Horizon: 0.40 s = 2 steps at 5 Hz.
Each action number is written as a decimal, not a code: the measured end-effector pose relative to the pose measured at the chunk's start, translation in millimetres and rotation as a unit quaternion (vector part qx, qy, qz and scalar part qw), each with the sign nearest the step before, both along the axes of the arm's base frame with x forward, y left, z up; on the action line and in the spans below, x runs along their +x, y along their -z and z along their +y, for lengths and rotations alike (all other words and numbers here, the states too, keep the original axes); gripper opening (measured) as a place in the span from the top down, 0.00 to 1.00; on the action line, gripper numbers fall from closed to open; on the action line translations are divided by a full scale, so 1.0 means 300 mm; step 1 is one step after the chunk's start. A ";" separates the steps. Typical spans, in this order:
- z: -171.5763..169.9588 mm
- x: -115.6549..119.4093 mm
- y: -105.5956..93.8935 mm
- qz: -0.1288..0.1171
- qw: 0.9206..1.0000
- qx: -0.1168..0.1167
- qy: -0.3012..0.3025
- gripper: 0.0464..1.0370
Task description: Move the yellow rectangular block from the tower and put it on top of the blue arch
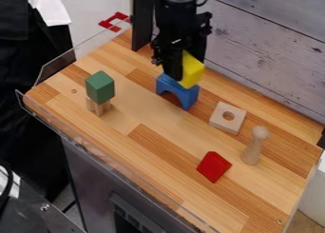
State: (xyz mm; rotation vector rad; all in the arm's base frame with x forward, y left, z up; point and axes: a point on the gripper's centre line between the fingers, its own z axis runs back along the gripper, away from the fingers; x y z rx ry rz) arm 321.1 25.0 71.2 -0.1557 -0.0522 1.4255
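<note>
The gripper (182, 70) hangs down near the back of the table, left of its middle, shut on the yellow block (192, 70). The yellow block is at the top of the blue arch (178, 91); whether it rests on the arch or hangs just over it, I cannot tell. The arch stands upright on the wooden table, its opening toward the front. At the left, a green block (100, 87) sits on a small natural wood piece (98, 106), forming a short tower.
Right of the arch lies a square wooden block with a hole (219, 123). A wooden peg figure (254, 145) stands farther right, and a red block (214, 166) lies near the front. A clear rail (114, 162) runs along the front edge; a grey wooden wall (266, 51) stands behind.
</note>
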 end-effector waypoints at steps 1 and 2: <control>-0.005 0.014 0.016 -0.007 1.000 -0.019 -0.010 0.45; -0.017 0.032 0.046 -0.001 0.999 -0.034 -0.014 0.45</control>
